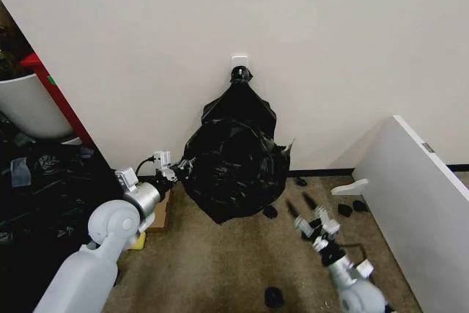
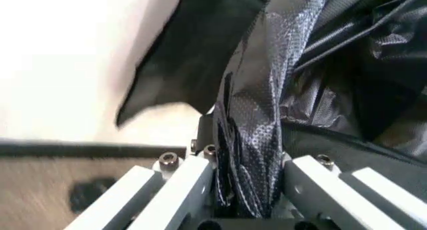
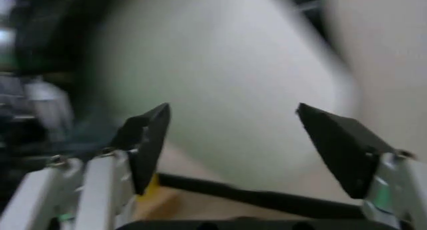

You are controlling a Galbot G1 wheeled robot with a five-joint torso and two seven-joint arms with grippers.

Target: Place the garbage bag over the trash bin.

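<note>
Now left hand [image 2: 250, 190] grips garbage bag [image 1: 233, 153].

garbage bag [image 1: 234, 155] against wall [image 1: 330, 34], above carpet [image 1: 234, 262]

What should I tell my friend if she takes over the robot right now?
Left gripper: shut on the garbage bag, pinching its lower left edge low by the wall.
Right gripper: open, holding nothing, above the carpet to the right of the bag.
The bag hangs from a white wall hook, bunched at the top.
Done: bag gripped.
Left: take it off the hook, open it, fit it over the trash bin.
</note>
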